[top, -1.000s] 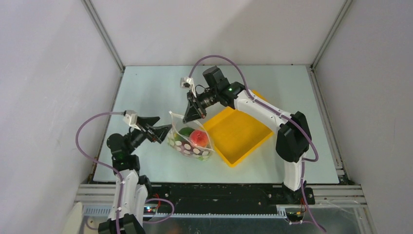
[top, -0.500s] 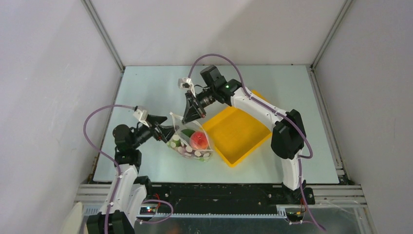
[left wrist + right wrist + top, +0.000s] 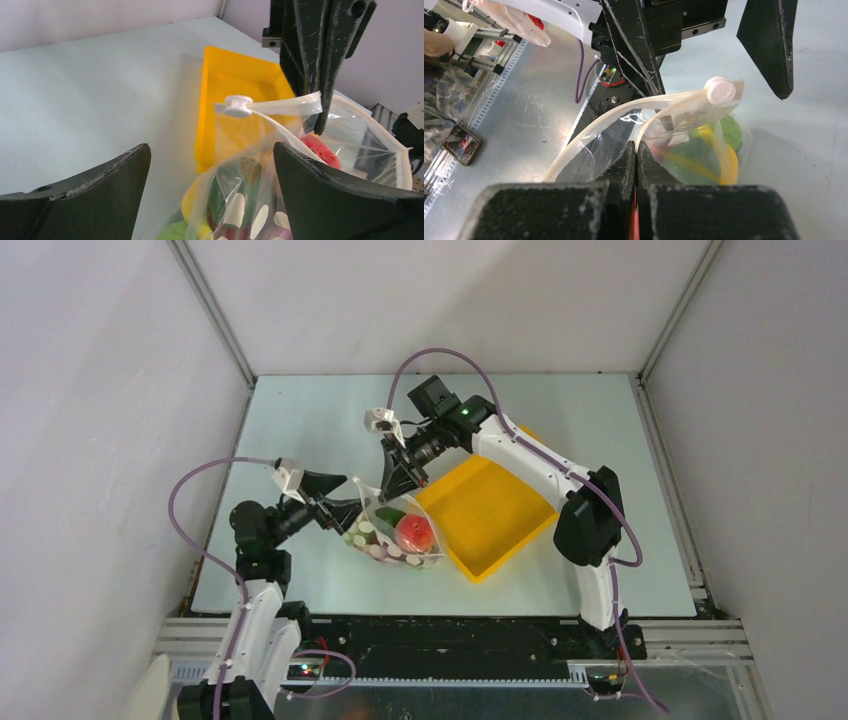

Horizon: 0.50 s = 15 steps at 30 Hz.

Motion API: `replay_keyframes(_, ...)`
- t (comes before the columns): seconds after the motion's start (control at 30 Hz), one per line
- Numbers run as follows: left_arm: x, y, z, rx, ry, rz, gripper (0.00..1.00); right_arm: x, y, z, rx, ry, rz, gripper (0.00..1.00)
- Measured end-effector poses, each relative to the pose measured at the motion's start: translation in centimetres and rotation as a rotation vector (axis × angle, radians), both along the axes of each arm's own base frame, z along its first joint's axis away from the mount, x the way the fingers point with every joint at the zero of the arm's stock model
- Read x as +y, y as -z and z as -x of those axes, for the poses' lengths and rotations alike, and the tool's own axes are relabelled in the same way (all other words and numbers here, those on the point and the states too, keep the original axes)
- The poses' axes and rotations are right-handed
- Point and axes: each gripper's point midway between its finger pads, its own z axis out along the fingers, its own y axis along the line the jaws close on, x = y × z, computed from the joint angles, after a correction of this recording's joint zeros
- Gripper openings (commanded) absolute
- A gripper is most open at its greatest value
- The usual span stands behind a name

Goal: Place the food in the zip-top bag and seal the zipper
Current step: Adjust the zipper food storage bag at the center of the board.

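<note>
Clear dotted zip-top bag [image 3: 398, 540], food [image 3: 412, 531] inside, lies beside the yellow tray [image 3: 495, 515] overhead. Left wrist: your left gripper [image 3: 210, 155] is spread; centre the slider [image 3: 237, 106] first. Right wrist: right gripper [image 3: 636, 150] pinches the zipper [image 3: 659, 98]; anchor it.

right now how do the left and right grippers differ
The left gripper is open, straddling the bag; the right gripper is shut, pinching the zipper strip. The left is low and roughly level; the right points down from above. Both are at the bag's mouth.
</note>
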Motion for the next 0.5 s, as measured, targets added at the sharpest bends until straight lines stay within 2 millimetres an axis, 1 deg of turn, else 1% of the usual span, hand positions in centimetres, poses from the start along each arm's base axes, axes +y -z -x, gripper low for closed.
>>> replay_keyframes(0.17, -1.7, -0.3, 1.1, -0.009, 0.076, 0.02, 1.0, -0.1, 0.3, 0.5, 0.009, -0.01, 0.013, 0.0)
replay_keyframes(0.23, -2.3, -0.3, 1.5, -0.01, 0.105, 0.021, 0.93, -0.1, 0.3, 0.5, 0.011, -0.011, 0.014, 0.0)
replay_keyframes(0.27, -2.4, -0.4, 1.6, -0.009, 0.113, 0.022, 0.85, 0.0, 0.3, 0.5, 0.011, -0.011, 0.014, 0.0)
replay_keyframes(0.3, -2.5, -0.4, 1.7, -0.008, 0.116, 0.024, 0.81, 0.0, 0.3, 0.5, 0.011, -0.011, 0.014, 0.0)
replay_keyframes(0.37, -2.6, -0.5, 1.8, -0.008, 0.121, 0.028, 0.64, 0.0, 0.3, 0.5, 0.01, -0.011, 0.012, 0.0)
replay_keyframes(0.43, -2.6, -0.6, 1.9, -0.006, 0.125, 0.033, 0.56, 0.0, 0.3, 0.5, 0.01, -0.01, 0.013, 0.0)
replay_keyframes(0.5, -2.7, -0.8, 2.1, -0.017, 0.126, 0.035, 0.53, 0.1, 0.3, 0.4, 0.008, -0.008, 0.012, 0.0)
